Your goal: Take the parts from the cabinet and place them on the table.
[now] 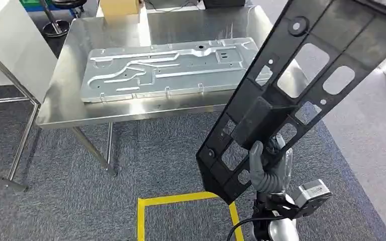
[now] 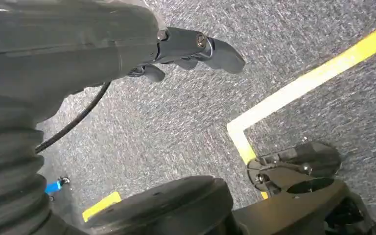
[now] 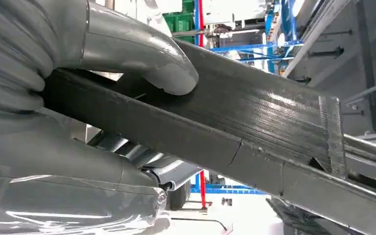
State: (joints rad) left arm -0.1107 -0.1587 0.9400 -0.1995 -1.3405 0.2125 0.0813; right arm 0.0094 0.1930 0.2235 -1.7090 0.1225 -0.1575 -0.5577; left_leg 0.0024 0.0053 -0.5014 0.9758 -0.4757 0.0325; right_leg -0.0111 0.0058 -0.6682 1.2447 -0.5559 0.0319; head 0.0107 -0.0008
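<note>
Steel table (image 1: 70, 108) bears silver panel (image 1: 171, 68); grey carpet; right hand (image 1: 269, 168) grips black panel (image 1: 301, 80); left hand (image 2: 186, 49) empty, fingers apart

Metal panel (image 1: 168, 68) on table (image 1: 70, 108) — black frame (image 1: 291, 85) right, nearer

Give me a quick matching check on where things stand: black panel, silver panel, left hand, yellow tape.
Things:
1. black panel
2. silver panel
3. left hand
4. yellow tape

States:
A. lying flat on the steel table
B. stuck on the carpet as a corner mark
C. gripped by the right hand, tilted in the air
D. holds nothing, above the carpet

Pairs: 1-C, 2-A, 3-D, 4-B
</note>
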